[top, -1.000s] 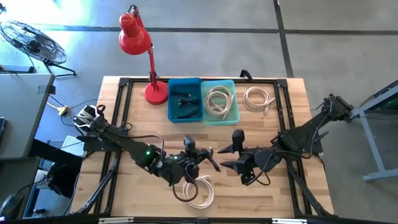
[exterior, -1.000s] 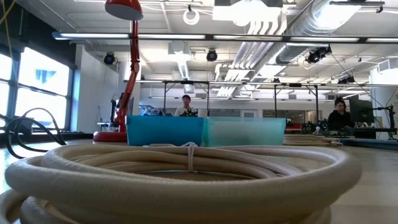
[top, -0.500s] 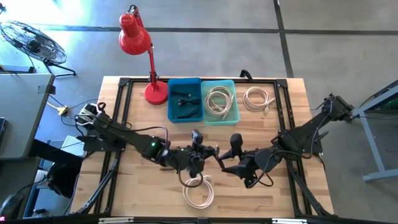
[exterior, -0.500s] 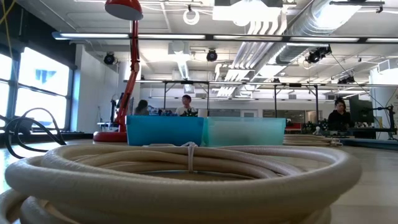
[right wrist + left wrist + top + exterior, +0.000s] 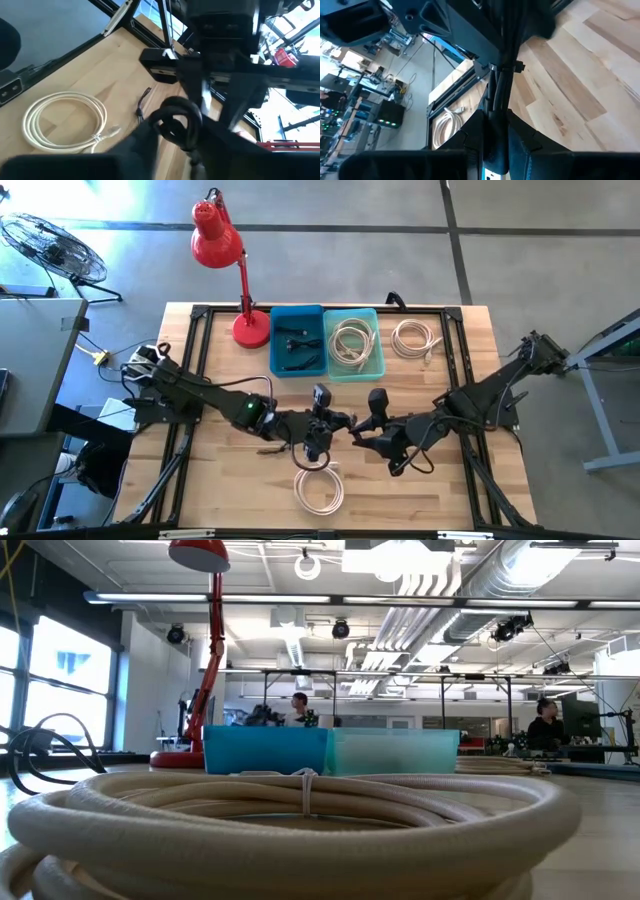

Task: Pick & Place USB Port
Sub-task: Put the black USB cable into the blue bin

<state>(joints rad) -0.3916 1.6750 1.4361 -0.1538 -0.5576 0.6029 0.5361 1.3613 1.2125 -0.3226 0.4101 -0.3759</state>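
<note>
My left gripper (image 5: 322,428) is over the table's middle, shut on a coiled black USB cable (image 5: 312,456). The coil hangs above the table, just beyond a white coiled cable (image 5: 320,491) that lies flat on the wood. My right gripper (image 5: 366,425) is open and close to the left gripper's right. In the right wrist view its fingers stand on either side of the black loop (image 5: 176,120). The blue bin (image 5: 297,340) holds black cables. The teal bin (image 5: 353,342) holds white coils. My left gripper pinches the black cable's tied bundle (image 5: 496,100) between its two fingers (image 5: 470,142). The strands run along the fingers and out past their tips. The loop (image 5: 176,120) hangs below the hold, clear of the table. My right gripper: I cannot tell whether it touches the loop.
A red desk lamp (image 5: 228,255) stands at the far left corner beside the bins. Another white coil (image 5: 415,338) lies right of the teal bin. A small dark tie (image 5: 268,448) lies on the wood. The near white coil (image 5: 300,830) fills the low view.
My left gripper has moved toward the far edge, carrying the black coil, which still hangs clear. My right gripper has moved left toward the left gripper and the hanging loop.
</note>
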